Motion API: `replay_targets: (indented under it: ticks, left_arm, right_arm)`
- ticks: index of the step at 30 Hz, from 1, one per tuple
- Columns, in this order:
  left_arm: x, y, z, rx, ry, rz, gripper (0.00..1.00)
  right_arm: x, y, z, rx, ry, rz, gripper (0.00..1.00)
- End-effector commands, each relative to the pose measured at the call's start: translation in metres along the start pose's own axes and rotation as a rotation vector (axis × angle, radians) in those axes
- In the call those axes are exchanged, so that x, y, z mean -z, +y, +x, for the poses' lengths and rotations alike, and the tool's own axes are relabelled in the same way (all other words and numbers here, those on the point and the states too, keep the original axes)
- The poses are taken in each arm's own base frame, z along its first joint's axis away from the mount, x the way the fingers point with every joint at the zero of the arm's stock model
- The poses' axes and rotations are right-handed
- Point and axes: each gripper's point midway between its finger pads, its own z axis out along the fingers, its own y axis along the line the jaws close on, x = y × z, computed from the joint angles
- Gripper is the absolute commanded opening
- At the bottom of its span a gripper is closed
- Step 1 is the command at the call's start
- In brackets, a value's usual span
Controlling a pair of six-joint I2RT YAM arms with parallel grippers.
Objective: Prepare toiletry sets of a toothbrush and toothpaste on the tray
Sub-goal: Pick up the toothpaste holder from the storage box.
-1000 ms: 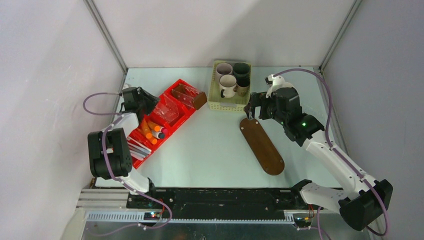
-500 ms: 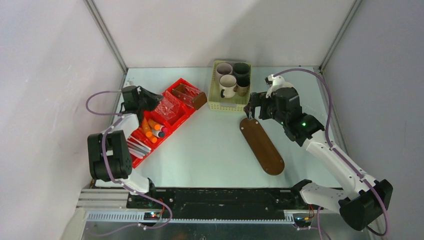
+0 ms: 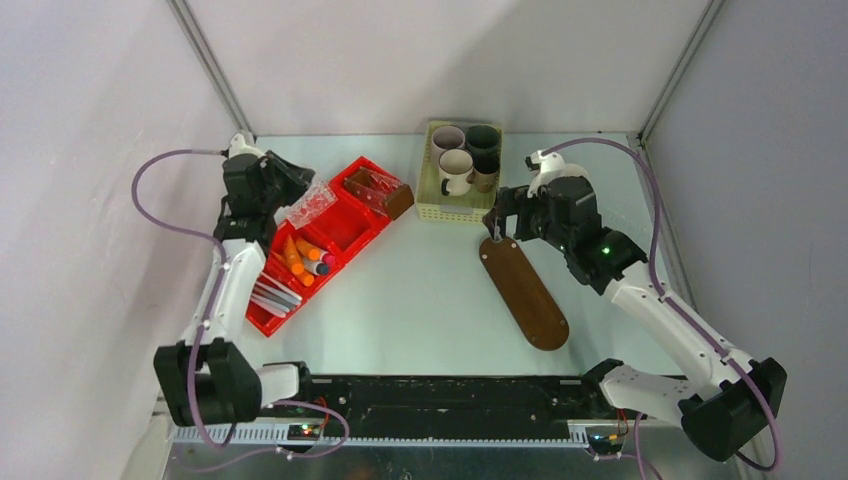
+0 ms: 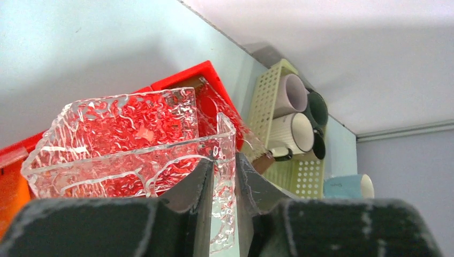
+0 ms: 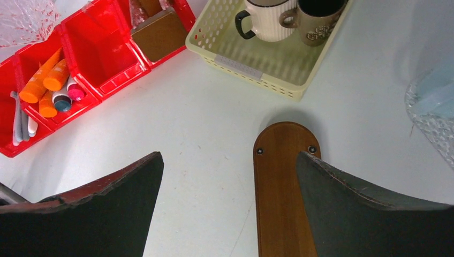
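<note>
Nothing lay on the tray (image 5: 281, 198), so every set was left to make. At the left, the left tool (image 4: 220, 167) was clamped on one wall of a clear, crinkle-textured plastic tub (image 4: 123, 134), above the glossy red bin (image 5: 115, 51). The bin's compartments held orange wedge-shaped toothpaste tubes (image 5: 45, 80) and what looked like slim pale toothbrushes (image 3: 272, 294). At the far middle, ribbed and smooth mugs (image 5: 270, 19) stood in the pale perforated basket (image 5: 257, 59). Right of centre on the desk (image 3: 420, 290), the dark, round-ended wooden tray lay under the right tool (image 5: 226, 160), whose fingers were wide apart and empty
</note>
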Motion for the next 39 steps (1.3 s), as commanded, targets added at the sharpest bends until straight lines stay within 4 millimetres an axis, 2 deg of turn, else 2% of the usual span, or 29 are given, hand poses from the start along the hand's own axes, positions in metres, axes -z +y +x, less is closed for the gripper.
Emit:
replay_targets:
  ticks: [1, 4, 8, 11, 13, 14, 15, 18, 24, 30, 39]
  left_arm:
    - [0.029, -0.021, -0.007, -0.023, -0.043, -0.012, 0.0]
    - [0.041, -0.031, -0.001, 0.043, -0.045, -0.011, 0.0]
    - [0.059, -0.06, 0.004, 0.139, -0.073, 0.069, 0.0]
    - [0.068, -0.08, 0.015, 0.199, -0.059, 0.123, 0.0]
    - [0.074, -0.091, 0.02, 0.251, -0.056, 0.15, 0.0]
    - [0.078, -0.098, 0.017, 0.294, -0.073, 0.176, 0.0]
    - [0.08, -0.103, 0.025, 0.309, -0.056, 0.191, 0.0]
    - [0.09, -0.124, 0.024, 0.407, -0.07, 0.268, 0.0]
    - [0.106, -0.166, 0.033, 0.544, -0.023, 0.403, 0.0]
    - [0.116, -0.198, 0.038, 0.641, 0.008, 0.493, 0.0]
    - [0.122, -0.236, 0.053, 0.739, 0.083, 0.588, 0.0]
  right_arm:
    - [0.008, 0.02, -0.02, 0.045, -0.084, -0.069, 0.96]
    - [0.01, 0.039, -0.019, 0.085, -0.094, -0.122, 0.96]
    - [0.012, 0.07, -0.021, 0.123, -0.138, -0.204, 0.96]
    - [0.012, 0.088, -0.02, 0.12, -0.171, -0.244, 0.96]
    - [0.014, 0.107, -0.018, 0.124, -0.191, -0.281, 0.96]
    - [0.015, 0.113, -0.021, 0.121, -0.213, -0.291, 0.95]
    - [0.015, 0.12, -0.02, 0.119, -0.223, -0.294, 0.95]
    - [0.017, 0.136, -0.027, 0.099, -0.287, -0.318, 0.95]
    - [0.022, 0.162, -0.024, 0.073, -0.356, -0.42, 0.91]
    - [0.021, 0.174, -0.017, 0.051, -0.379, -0.494, 0.83]
    - [0.024, 0.182, -0.022, 0.073, -0.42, -0.535, 0.77]
